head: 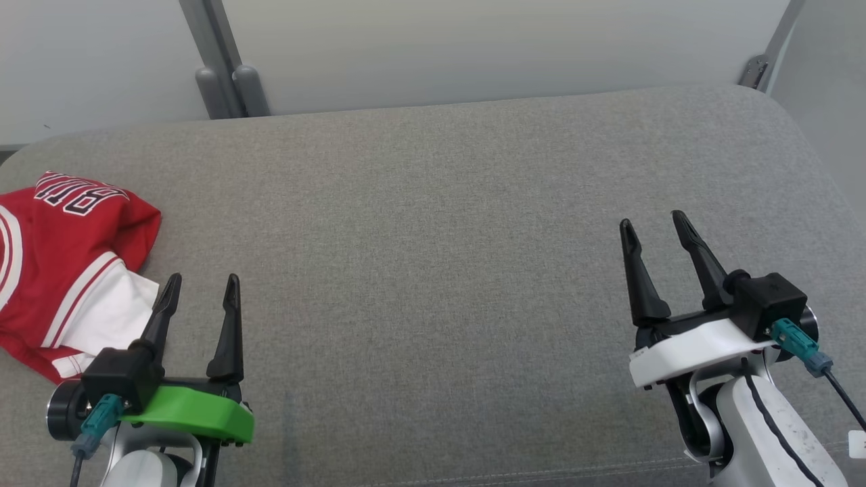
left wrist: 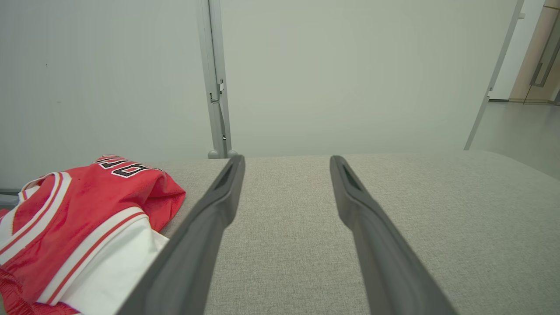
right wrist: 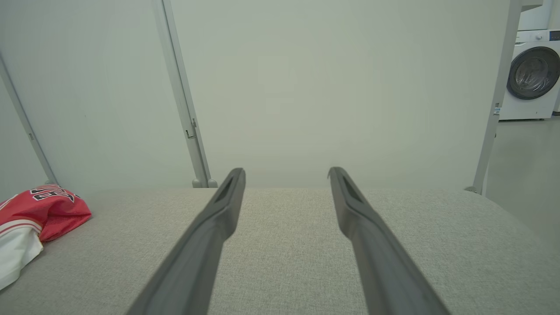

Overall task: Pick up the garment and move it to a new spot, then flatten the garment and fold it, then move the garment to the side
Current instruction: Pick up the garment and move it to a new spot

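Note:
The garment (head: 64,264) is a crumpled red jersey with white trim and dark lettering, lying at the far left of the grey padded surface (head: 433,223). My left gripper (head: 203,283) stands open just right of it, fingers apart and empty, its left finger close to the white cloth edge. In the left wrist view the garment (left wrist: 78,227) bunches at the lower left beside my open left gripper (left wrist: 286,162). My right gripper (head: 655,226) hovers open and empty over the right side. The right wrist view has the garment (right wrist: 39,216) far left of my right gripper (right wrist: 286,174).
A pale wall panel with a grey post (head: 223,74) runs behind the surface. The padded surface rounds off at its far right corner (head: 798,128). A washing machine (right wrist: 531,74) stands on the floor beyond the right edge.

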Controlling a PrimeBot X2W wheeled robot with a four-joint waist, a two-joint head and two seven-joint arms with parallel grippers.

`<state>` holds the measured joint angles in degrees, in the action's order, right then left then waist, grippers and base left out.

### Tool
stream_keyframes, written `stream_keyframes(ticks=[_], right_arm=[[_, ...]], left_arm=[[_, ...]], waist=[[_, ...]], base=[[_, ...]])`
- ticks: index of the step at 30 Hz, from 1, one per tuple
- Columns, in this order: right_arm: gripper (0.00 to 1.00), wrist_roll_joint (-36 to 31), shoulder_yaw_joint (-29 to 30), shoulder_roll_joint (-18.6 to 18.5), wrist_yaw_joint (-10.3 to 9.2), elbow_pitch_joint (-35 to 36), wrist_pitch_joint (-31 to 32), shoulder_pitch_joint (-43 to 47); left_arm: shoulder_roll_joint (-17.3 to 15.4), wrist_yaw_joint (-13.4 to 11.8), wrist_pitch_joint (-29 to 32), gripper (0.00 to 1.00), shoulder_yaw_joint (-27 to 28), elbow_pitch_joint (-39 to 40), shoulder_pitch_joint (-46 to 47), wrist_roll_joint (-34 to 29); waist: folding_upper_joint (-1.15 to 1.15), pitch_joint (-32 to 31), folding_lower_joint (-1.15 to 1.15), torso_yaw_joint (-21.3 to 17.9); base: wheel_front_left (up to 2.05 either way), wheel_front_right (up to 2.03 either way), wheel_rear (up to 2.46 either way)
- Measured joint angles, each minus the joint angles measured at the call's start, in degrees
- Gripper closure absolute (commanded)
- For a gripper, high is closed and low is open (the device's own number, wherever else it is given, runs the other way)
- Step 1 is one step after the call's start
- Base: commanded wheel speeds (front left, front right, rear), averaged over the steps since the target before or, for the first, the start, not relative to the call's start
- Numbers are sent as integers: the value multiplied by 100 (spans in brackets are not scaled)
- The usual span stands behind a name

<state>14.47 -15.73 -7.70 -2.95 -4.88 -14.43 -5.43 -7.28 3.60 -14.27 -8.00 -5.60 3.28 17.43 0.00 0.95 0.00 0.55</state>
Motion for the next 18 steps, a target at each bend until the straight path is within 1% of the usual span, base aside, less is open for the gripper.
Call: stream_keyframes(ticks=[8,11,18], right_arm=[[0,0,148,24,8,19,0,1],[0,0,170,33,23,23,0,2],[0,0,204,51,99,21,0,3]], left_arm=[[51,51,0,0,31,-34,48,-12],[53,90,-1,0,40,-69,86,-14],[91,93,-15,0,66,-144,122,-48]], waist=[[0,33,0,102],[0,49,0,197],[0,53,0,505]], base=[[0,0,0],[0,0,0],[0,0,0]])
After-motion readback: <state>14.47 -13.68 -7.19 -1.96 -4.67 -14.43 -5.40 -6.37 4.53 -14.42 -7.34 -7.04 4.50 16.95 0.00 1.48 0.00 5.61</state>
